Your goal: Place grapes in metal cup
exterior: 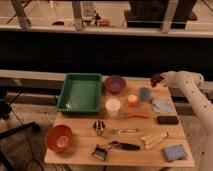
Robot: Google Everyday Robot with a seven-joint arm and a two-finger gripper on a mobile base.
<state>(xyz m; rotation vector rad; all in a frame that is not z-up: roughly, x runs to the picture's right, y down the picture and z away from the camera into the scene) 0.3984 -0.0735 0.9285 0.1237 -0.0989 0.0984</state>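
Observation:
The grapes [157,79], a small dark red-purple bunch, are at the far right corner of the wooden table [80,154]. My gripper [164,78] is at the end of the white arm [192,92], right against the grapes on their right side. The arm comes in from the lower right. The metal cup [99,127], small and shiny, stands upright near the table's middle front, far to the left of and nearer than the gripper.
A green tray [80,92] sits at the back left, with a purple bowl [115,84], white cup [113,106] and blue cup [144,93] nearby. An orange bowl [59,138] is at the front left. Utensils [122,146], a blue cloth [162,105] and a blue sponge [174,152] lie around.

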